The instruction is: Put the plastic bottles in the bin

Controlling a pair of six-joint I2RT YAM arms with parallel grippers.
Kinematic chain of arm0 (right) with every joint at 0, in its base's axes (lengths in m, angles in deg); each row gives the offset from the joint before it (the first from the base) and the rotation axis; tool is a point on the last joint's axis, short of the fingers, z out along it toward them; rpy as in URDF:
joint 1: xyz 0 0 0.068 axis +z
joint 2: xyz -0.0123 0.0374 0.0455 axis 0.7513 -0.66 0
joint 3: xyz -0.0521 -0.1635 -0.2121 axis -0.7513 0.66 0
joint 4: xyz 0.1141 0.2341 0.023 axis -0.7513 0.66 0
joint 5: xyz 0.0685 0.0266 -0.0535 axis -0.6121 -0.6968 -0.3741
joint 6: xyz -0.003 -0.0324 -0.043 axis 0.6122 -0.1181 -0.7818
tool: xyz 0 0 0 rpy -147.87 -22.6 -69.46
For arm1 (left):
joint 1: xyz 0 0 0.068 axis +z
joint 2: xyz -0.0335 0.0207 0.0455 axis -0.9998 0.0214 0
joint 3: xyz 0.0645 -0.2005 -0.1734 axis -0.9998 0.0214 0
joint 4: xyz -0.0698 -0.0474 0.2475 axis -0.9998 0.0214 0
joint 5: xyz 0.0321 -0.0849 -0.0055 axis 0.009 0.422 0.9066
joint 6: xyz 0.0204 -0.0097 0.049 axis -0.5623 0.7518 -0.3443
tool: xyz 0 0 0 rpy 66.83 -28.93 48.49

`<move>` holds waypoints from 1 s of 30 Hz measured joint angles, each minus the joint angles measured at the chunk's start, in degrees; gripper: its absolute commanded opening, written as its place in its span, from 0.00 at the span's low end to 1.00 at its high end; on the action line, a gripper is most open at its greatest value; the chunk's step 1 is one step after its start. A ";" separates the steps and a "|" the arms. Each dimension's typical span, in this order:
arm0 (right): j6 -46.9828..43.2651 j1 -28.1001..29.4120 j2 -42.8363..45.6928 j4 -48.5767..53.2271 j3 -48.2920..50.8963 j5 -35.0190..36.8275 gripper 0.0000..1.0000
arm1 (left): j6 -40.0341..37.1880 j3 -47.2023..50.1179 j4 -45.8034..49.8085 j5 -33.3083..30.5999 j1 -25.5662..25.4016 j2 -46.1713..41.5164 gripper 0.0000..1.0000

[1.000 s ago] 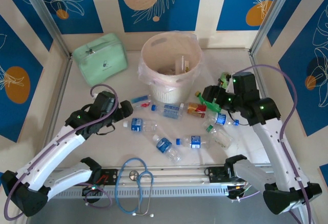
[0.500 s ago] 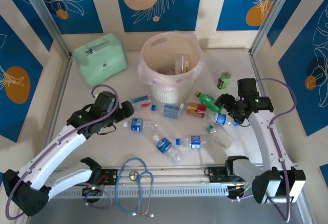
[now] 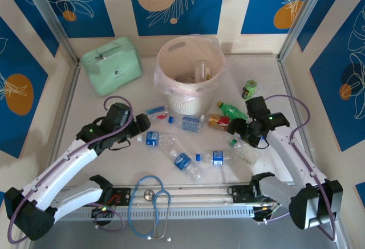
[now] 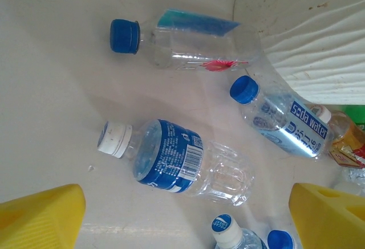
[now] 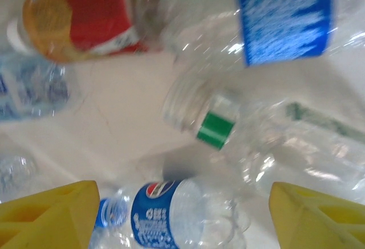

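The cream bin (image 3: 171,98) stands at the back middle, its peach inside showing. Several plastic bottles lie on the table in front of it. My left gripper (image 3: 142,126) is open, well above a blue-labelled, white-capped bottle (image 4: 171,160) (image 3: 157,139) that lies between its yellow fingers (image 4: 40,217) untouched. My right gripper (image 3: 239,128) is open over the right-hand cluster. A Pepsi-labelled bottle (image 5: 177,215) lies between its fingers (image 5: 316,217), with a clear green-banded bottle (image 5: 239,129) beyond. A red-and-yellow bottle (image 3: 218,122) and a green bottle (image 3: 231,110) lie just behind it.
A mint-green zip case (image 3: 111,65) sits back left. A small dark cylinder with a green top (image 3: 249,89) stands back right. A blue stethoscope (image 3: 151,203) lies across the front rail. More bottles (image 3: 187,164) lie mid-table, one against the bin's base (image 4: 188,47).
My right arm has swung from the back right down and toward the front over the right-hand bottles, its jaws a little narrower. The left arm has barely moved.
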 measured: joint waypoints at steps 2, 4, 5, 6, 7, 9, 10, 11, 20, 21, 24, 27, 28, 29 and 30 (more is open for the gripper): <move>0.26 3.78 -0.02 -0.02 0.07 -0.66 0.81 | 0.09 0.22 -0.31 0.22 0.00 0.00 0.91; 0.39 7.96 0.07 -0.28 0.07 -1.16 0.83 | 0.17 0.74 -0.76 0.24 0.00 0.00 0.91; 0.33 10.88 0.24 -0.61 0.07 -1.57 0.83 | 0.20 0.98 -0.87 0.24 0.00 0.00 0.91; 0.33 13.73 0.37 -0.98 0.02 -1.92 0.84 | 0.26 1.20 -0.94 0.24 0.00 0.00 0.91; 0.20 17.46 0.50 -1.31 -0.17 -2.01 0.84 | 0.42 1.40 -0.98 0.24 0.00 0.02 0.91; -0.07 24.44 0.13 -1.25 -1.36 -2.08 0.84 | 0.76 1.66 -1.03 0.24 0.02 0.00 0.90; -0.28 27.87 -0.57 -1.25 -2.34 -1.99 0.84 | 1.07 1.84 -1.01 0.24 0.09 0.00 0.90; -0.55 31.19 -1.62 -1.31 -3.48 -1.79 0.84 | 1.53 1.99 -1.01 0.22 0.20 0.00 0.90; -4.31 47.28 -19.19 -1.18 -10.97 0.42 0.80 | 4.81 4.94 -0.59 0.22 2.95 -0.76 0.88; -4.83 48.06 -21.00 -1.22 -11.93 0.66 0.80 | 5.07 5.09 -0.46 0.22 3.23 -0.79 0.88; -6.58 50.07 -26.12 -1.09 -15.32 1.86 0.80 | 5.79 5.90 -0.26 0.20 3.98 -1.46 0.88; -8.66 51.01 -30.08 -1.03 -17.86 2.80 0.81 | 6.19 6.71 0.31 0.22 4.57 -2.54 0.89; -9.40 51.19 -31.28 -0.87 -18.58 3.15 0.81 | 6.19 6.93 0.37 0.22 4.76 -2.80 0.88; -10.12 51.23 -32.26 -0.66 -19.19 3.34 0.81 | 6.19 7.15 0.37 0.22 5.03 -3.04 0.88; -10.73 51.21 -33.05 -0.46 -19.67 3.41 0.81 | 6.19 7.30 0.37 0.24 5.25 -3.17 0.88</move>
